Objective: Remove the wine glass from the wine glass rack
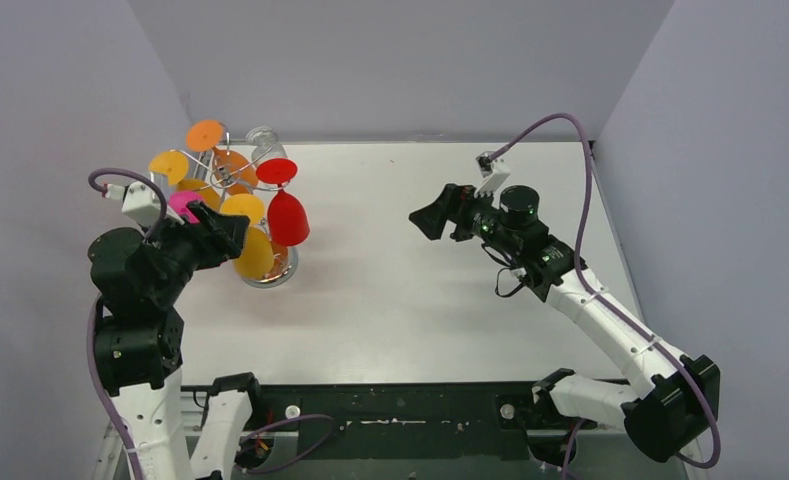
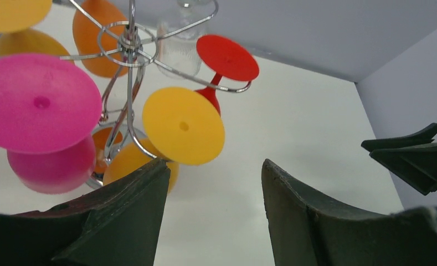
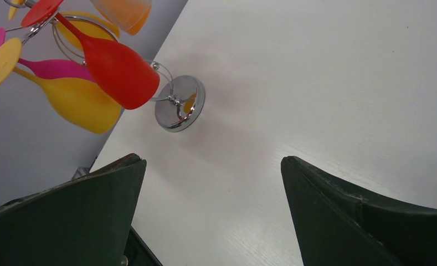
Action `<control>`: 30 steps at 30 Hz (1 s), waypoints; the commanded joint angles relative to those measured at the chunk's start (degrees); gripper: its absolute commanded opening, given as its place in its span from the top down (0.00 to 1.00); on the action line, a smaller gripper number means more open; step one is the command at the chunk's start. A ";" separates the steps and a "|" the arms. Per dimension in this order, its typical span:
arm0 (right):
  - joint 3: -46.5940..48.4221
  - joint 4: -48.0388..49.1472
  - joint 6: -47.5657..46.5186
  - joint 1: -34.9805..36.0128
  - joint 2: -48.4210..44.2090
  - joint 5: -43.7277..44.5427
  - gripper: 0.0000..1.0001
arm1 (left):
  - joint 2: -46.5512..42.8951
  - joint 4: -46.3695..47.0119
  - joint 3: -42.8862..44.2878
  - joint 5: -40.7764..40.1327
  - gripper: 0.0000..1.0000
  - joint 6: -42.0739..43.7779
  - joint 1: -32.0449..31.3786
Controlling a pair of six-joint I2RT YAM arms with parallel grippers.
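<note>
Wine glass rack (image 1: 232,178) stands at the far left of the surface (image 1: 420,300), near the left wall, and every glass you can see hangs on its wire arms upside down, foot uppermost.

Your left gripper (image 1: 228,232) is spread with nothing between its fingers, and it sits just beside the nearer yellow wine glass (image 1: 254,256). From above, the gripper covers the near side of that bowl, so you cannot tell whether a finger touches it. In the left wrist view the bowl is half hidden behind the left finger, while its round foot shows whole. The pink wine glass (image 2: 41,102) runs off the left edge there.

The red wine glass (image 1: 288,220) hangs on the side facing the middle of the surface.

A clear glass (image 1: 263,140) at the back is hard to make out, little more than a pale shape against the wall.

The rack's round base (image 3: 180,102) shows plainly only in the right wrist view. From above, just a sliver of its rim peeks out under the bowls. The rack's top is cut off in the right wrist view.

Your right gripper (image 1: 428,218) is spread wide and holds nothing, and it is well apart from the rack.
</note>
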 commanded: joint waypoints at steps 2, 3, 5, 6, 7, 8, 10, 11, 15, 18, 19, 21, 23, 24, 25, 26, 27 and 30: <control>0.01 4.05 1.47 2.78 -0.78 2.83 0.00 | -2.07 -3.68 -2.72 -2.33 0.41 -2.11 -0.49; 0.39 4.04 1.48 3.57 -0.36 2.83 0.00 | -2.52 -4.34 -2.99 -3.03 0.41 -2.00 -0.47; 1.29 4.05 1.29 5.10 0.52 3.31 0.00 | -3.83 -4.90 -3.97 -4.61 0.41 -2.14 -0.80; 1.44 4.05 1.12 5.77 0.89 3.83 0.00 | -4.23 -4.94 -4.51 -5.05 0.41 -2.35 -1.17; 1.42 4.05 1.05 6.37 1.18 4.18 0.00 | -4.49 -5.14 -4.97 -5.18 0.41 -2.46 -1.29; 1.23 4.05 0.91 6.87 1.46 4.63 0.00 | -4.54 -5.43 -5.37 -5.19 0.41 -2.46 -1.39; -0.26 7.30 0.67 7.62 1.82 4.82 0.00 | -4.90 -5.84 -6.11 -5.29 0.40 -2.26 -1.63; -1.02 8.55 0.61 8.12 2.10 4.58 0.00 | -5.07 -6.10 -6.57 -5.84 0.39 -2.22 -1.82; -4.23 14.32 0.52 10.69 5.18 4.43 0.00 | -6.68 -7.45 -8.75 -8.40 0.37 -1.95 -2.56; -6.20 17.92 1.05 11.91 7.13 4.62 0.00 | -8.21 -7.27 -11.11 -8.54 0.36 -2.28 -3.24; -6.54 18.88 1.16 12.12 7.63 4.92 0.00 | -8.68 -6.24 -11.71 -8.15 0.36 -2.93 -3.30; -6.46 19.44 1.07 12.27 8.33 5.19 0.00 | -9.16 -3.29 -12.27 -6.93 0.35 -5.06 -3.32; -5.48 18.58 0.55 12.36 8.95 5.24 0.00 | -8.85 0.45 -11.75 -4.70 0.35 -7.72 -3.31; -5.13 18.00 0.44 12.36 9.01 5.47 0.00 | -8.16 1.44 -11.23 -3.73 0.35 -9.44 -3.30; -4.90 17.54 0.35 12.36 9.16 5.73 0.00 | -7.66 2.40 -10.74 -2.76 0.35 -10.40 -3.28; -4.86 17.28 0.31 12.38 9.12 6.06 0.00 | -7.12 3.25 -10.43 -2.14 0.35 -11.43 -3.28; -4.86 17.06 0.28 12.36 9.02 6.45 0.00 | -6.66 3.96 -10.40 -2.15 0.35 -12.39 -3.28; -4.90 16.69 0.25 12.36 8.53 7.37 0.00 | -5.32 6.43 -11.55 -3.44 0.36 -15.08 -3.28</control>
